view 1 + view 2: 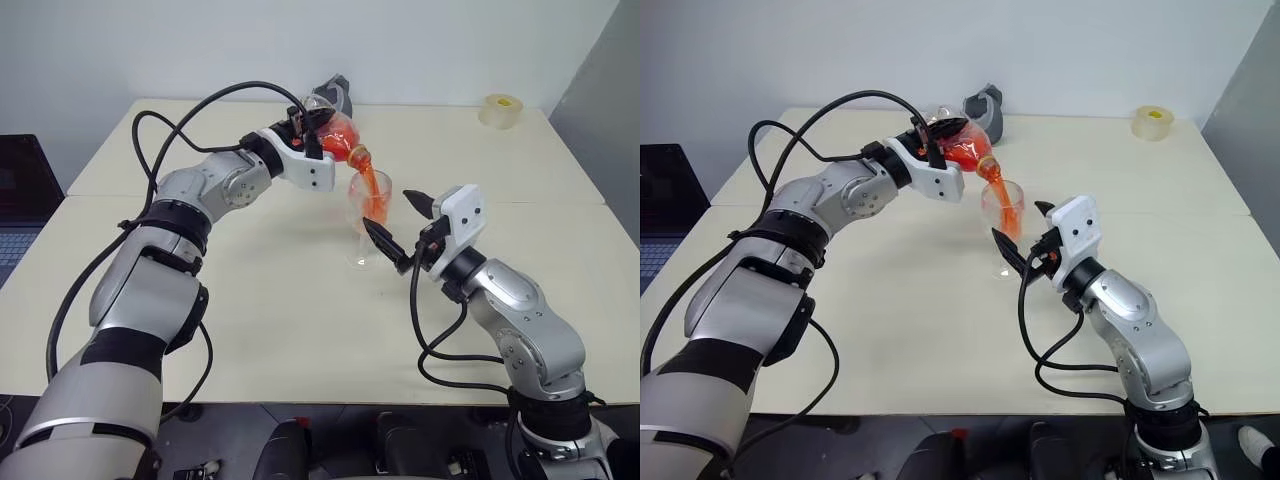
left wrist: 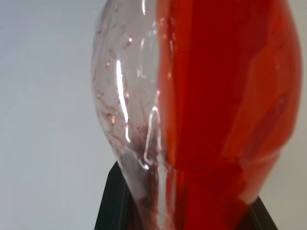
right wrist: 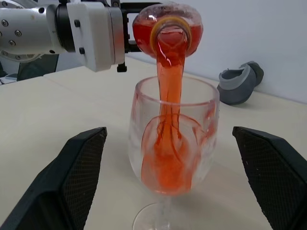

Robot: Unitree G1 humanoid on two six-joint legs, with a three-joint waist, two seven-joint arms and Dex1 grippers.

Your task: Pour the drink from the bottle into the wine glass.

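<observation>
Drink is streaming from the tilted bottle into the wine glass, which is standing near the middle of the bench. Left claw is clamping tight on the bottle, just at eleven o'clock above the glass rim. Right claw is spreading wide on either side of the glass, at about four o'clock, touching nothing. Grey mug-like object is sitting at twelve o'clock, tape roll at two o'clock.
</observation>
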